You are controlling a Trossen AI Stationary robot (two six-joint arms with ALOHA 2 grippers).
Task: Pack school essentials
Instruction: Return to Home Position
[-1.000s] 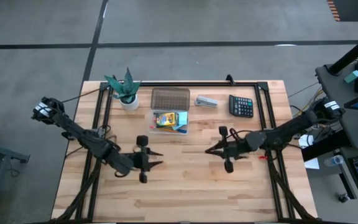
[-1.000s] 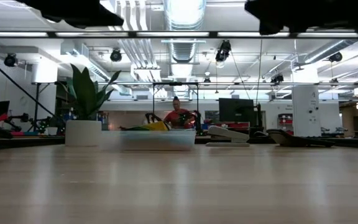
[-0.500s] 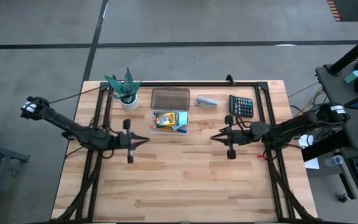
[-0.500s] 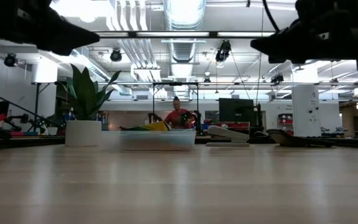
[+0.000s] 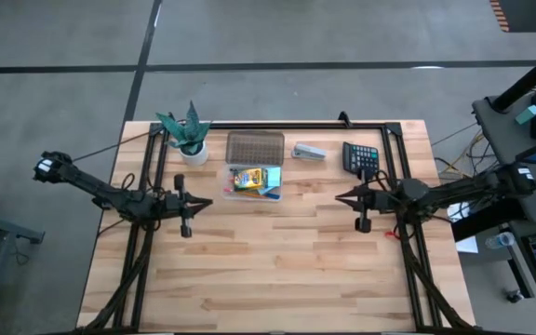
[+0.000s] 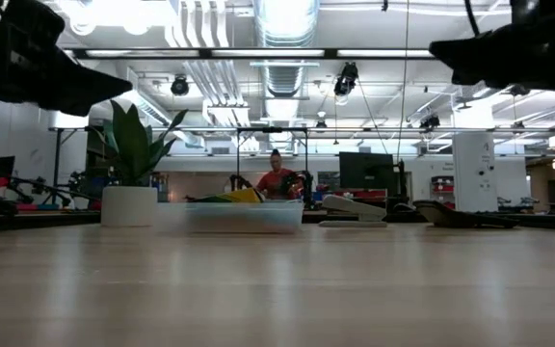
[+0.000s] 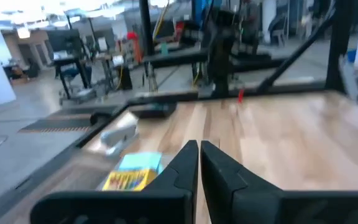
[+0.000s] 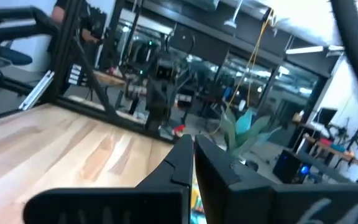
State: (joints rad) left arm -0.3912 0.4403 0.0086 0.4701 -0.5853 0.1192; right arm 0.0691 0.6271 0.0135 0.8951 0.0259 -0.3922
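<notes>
The school essentials lie in a clear box (image 5: 254, 180) at the table's far middle; a yellow crayon box (image 7: 128, 180) and a light-blue notepad (image 7: 140, 162) show in it. In the low view the box (image 6: 244, 215) stands on the table top. My left gripper (image 5: 209, 202) hovers left of the box, pointing level toward the table's right edge, and its fingers (image 7: 188, 155) are shut on nothing. My right gripper (image 5: 337, 196) hovers right of the box, pointing toward the left edge, and is also shut and empty (image 8: 188, 140).
A brown tray (image 5: 254, 147) lies behind the box. A potted plant (image 5: 190, 136) stands at the far left; a grey stapler (image 5: 310, 152) and a black calculator (image 5: 361, 158) lie at the far right. Bare wood (image 5: 268, 270) fills the near half.
Both arms have drawn back from the table's middle. My left gripper has gone toward the left and far edges and has shut. My right gripper has gone toward the right and far edges, staying shut. Nothing on the table has moved.
</notes>
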